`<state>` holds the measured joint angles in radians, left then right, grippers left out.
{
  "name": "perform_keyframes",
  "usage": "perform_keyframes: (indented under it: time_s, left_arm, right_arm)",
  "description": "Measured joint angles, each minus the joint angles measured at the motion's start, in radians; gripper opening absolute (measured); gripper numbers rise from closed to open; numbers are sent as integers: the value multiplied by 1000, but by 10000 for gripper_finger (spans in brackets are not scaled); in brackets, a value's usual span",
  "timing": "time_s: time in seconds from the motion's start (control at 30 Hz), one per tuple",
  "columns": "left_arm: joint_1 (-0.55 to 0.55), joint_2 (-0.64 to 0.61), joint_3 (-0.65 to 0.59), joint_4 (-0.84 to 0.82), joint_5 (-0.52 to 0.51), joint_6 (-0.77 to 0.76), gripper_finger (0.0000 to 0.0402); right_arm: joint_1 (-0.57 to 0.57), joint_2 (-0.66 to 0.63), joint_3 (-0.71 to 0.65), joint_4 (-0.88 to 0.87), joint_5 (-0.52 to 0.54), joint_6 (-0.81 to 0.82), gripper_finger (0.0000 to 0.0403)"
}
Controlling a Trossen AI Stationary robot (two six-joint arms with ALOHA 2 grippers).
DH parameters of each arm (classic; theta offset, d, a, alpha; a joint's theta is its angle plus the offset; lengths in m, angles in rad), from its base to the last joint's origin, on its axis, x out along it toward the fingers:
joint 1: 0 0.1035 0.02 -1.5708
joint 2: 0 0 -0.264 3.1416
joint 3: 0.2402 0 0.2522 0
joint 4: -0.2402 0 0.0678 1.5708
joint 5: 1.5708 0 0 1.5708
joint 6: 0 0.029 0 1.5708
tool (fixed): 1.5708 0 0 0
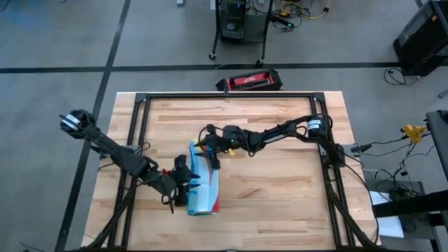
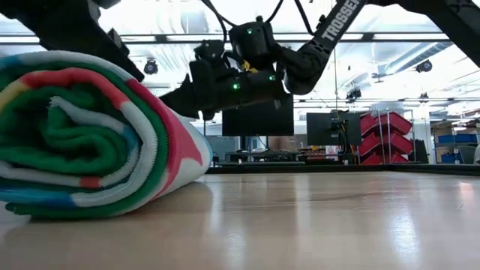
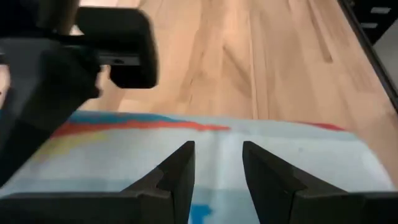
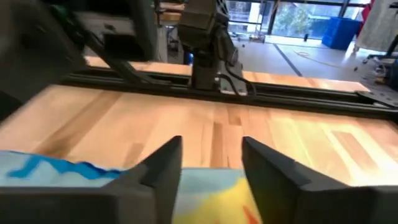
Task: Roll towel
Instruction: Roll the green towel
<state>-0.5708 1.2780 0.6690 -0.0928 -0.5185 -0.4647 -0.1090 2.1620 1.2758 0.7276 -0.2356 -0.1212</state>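
The towel (image 1: 203,187) lies rolled up in the middle of the wooden table, its long axis running near to far. In the low view the roll's spiral end (image 2: 90,142) shows green, white and red layers and rests on the wood. My left gripper (image 1: 187,183) stands at the roll's left side, its fingers (image 3: 217,146) apart over the striped cloth (image 3: 280,155). My right gripper (image 1: 210,162) reaches in from the right over the roll's far end, fingers (image 4: 211,142) apart, with the cloth (image 4: 62,171) below them. My left gripper points slanting down over the roll's top from the table's left side; I cannot tell whether its fingers touch the cloth. My right gripper comes nearly level from the table's right over the roll's far end (image 2: 176,112); nothing shows between its fingertips, and I cannot tell whether they touch the cloth.
A black frame rail (image 1: 224,96) runs along the table's far side, with side rails left and right. A red and black case (image 1: 248,82) lies on the floor beyond the far edge. Bare wood (image 1: 280,189) spreads to the right of the roll.
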Motion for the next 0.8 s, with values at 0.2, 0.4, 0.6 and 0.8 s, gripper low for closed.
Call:
perform_keyframes:
  time_s: [0.2, 0.4, 0.6, 0.8]
  left_arm:
    - [-1, 86, -10, 63, 21, -110, 119]
    - [-3, 158, 5, 147, 90, -112, 119]
    - [-12, 166, 62, 148, 112, -97, 119]
    - [-41, 166, 55, 145, 107, -114, 119]
  right_arm:
    - [-11, 1, -5, -15, -1, -11, 23]
    - [-23, 3, -22, -19, 0, -28, 9]
    - [-35, 3, -46, -15, 10, -7, 2]
    - [-35, 3, -50, -16, 86, -3, 2]
